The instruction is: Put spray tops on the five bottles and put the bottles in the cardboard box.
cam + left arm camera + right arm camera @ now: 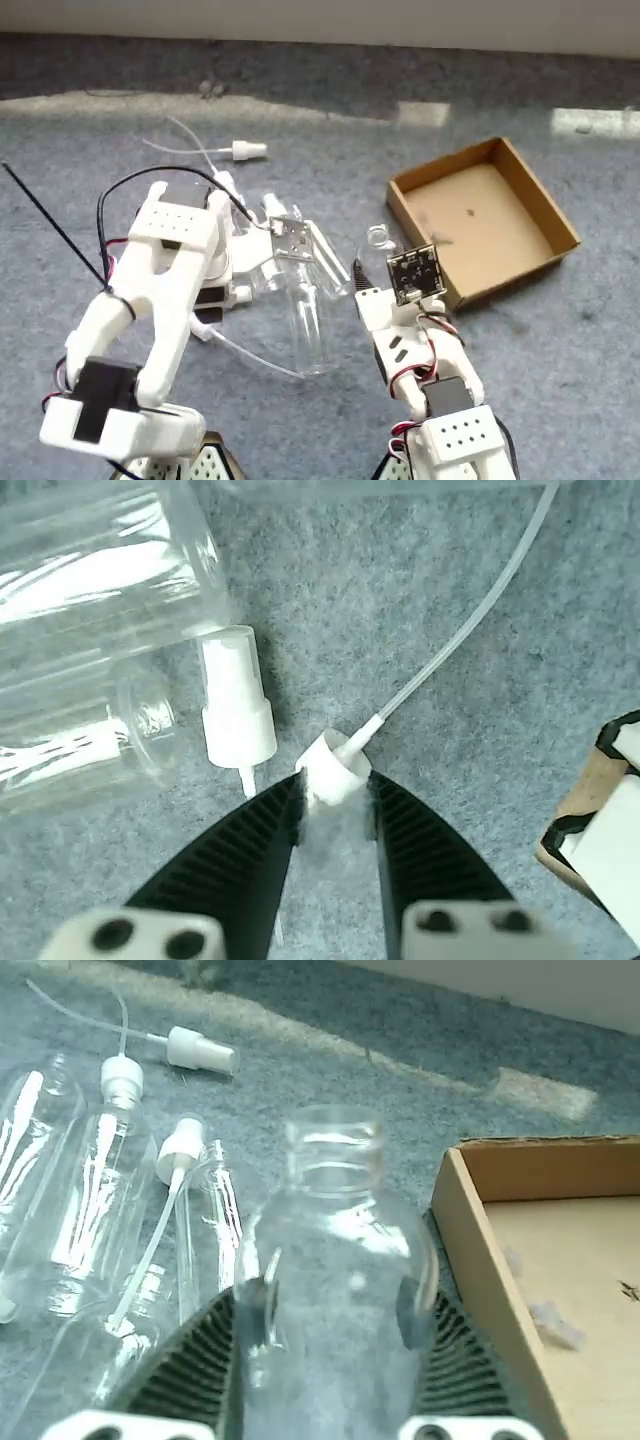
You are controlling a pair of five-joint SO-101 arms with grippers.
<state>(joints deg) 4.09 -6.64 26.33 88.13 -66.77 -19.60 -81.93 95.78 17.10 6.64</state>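
- Grey carpeted table top (520,380): bare stretches on the far side and to the right of the box. Judgement: that is the best room for swinging a long tube.
- Shallow brown cardboard box (490,215): no bottle in it yet. Its near wall (470,1230) sits just beside the right arm's load.
- Right gripper (330,1305): clenched on the body of a clear plastic bottle (335,1250), whose open neck has no top on it and points away from the wrist.
- Cluster of clear bottles lying flat (305,310) between the arms. In the right wrist view, two seem to carry white tops.
- Left gripper (335,788): part open over a white spray top (333,765). Its thin translucent dip tube (470,620) trails away across the carpet.
- Second white spray top (238,695): loose, just beside the left jaw tip and touching a lying bottle.
- Third white spray top with tube (245,151): loose on the far carpet, well apart.
- Step, as I read it: grasp the top under the left jaws, then mate it to the held bottle.
  - Lift the top enough for the tube to hang free.
  - Lead with the tube tip into the neck.
  - Keep the bottle rigid, then seat the collar square.
- Risks:
  - The tube is floppy and may snag the cluster or miss the neck.
  - The box wall limits the right arm's sideways travel.
  - The loose top beside the jaw could get knocked.
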